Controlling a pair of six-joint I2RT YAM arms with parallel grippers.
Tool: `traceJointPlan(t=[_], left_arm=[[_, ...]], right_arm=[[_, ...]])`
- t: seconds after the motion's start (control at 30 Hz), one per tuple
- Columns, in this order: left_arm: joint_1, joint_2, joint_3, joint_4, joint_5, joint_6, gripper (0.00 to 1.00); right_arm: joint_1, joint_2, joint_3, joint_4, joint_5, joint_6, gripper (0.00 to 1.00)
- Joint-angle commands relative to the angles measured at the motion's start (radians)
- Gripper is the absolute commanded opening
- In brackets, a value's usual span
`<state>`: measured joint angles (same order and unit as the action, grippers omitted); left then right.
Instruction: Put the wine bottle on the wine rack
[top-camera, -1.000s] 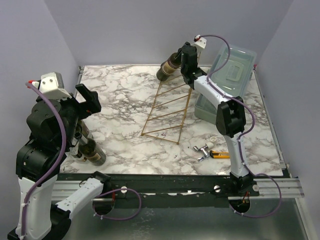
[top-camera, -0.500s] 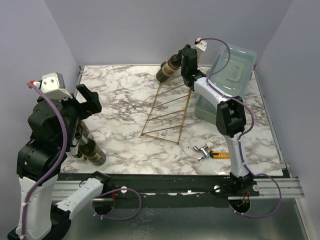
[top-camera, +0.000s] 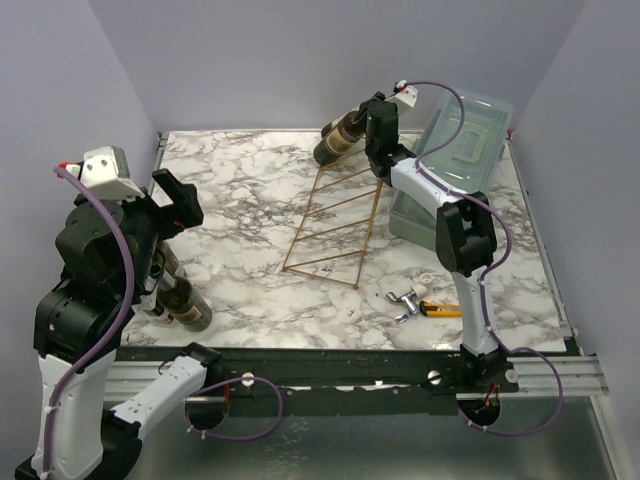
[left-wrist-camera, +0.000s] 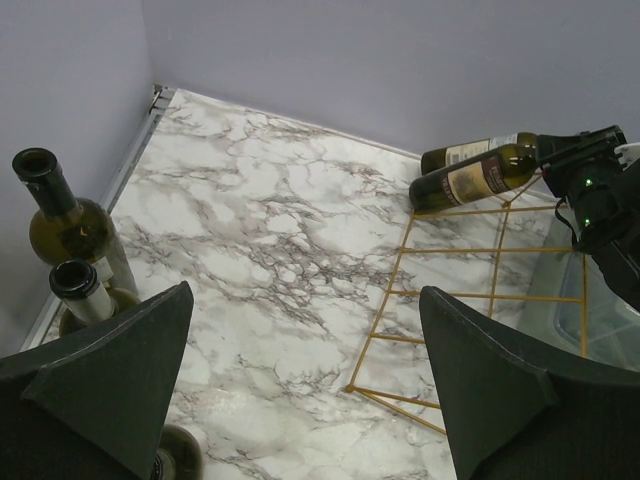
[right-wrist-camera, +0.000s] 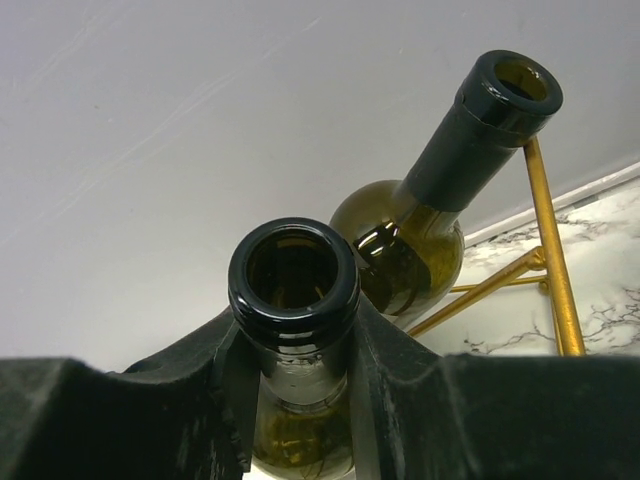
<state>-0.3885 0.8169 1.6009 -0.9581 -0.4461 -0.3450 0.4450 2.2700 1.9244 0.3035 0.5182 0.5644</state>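
Note:
My right gripper is shut on the neck of a dark green wine bottle, held tilted at the top of the gold wire wine rack. In the top view this gripper is at the rack's far end with the bottle's body pointing left. A second wine bottle lies next to it against a gold rung. The left wrist view shows both bottles side by side at the rack top. My left gripper hangs open over the marble, far left of the rack.
Three upright wine bottles stand beside my left arm, all three of them showing in the left wrist view. A pale blue plastic box sits right of the rack. A metal fitting and a yellow knife lie front right.
My right gripper and its bottle have dipped slightly at the rack's top. The left arm has barely moved.

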Motion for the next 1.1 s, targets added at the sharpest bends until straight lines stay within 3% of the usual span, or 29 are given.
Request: traceJointPlan(t=[0.0,0.57,1.07], left_arm=[[-0.006,-0.016,-0.01,0.016,0.009,-0.017,0.96],[-0.006,-0.019,-0.006,0.015,0.032,-0.034,0.96],[-0.006,-0.028,-0.009,0.007,0.035,-0.039,0.96]], right_arm=[[0.004,-0.055,-0.033,0.017,-0.016,-0.011,0.39],[0.004,-0.097,0.002,-0.068,-0.024,-0.079,0.76],[0.004,-0.125,0.008,-0.079,0.051,-0.215,0.9]])
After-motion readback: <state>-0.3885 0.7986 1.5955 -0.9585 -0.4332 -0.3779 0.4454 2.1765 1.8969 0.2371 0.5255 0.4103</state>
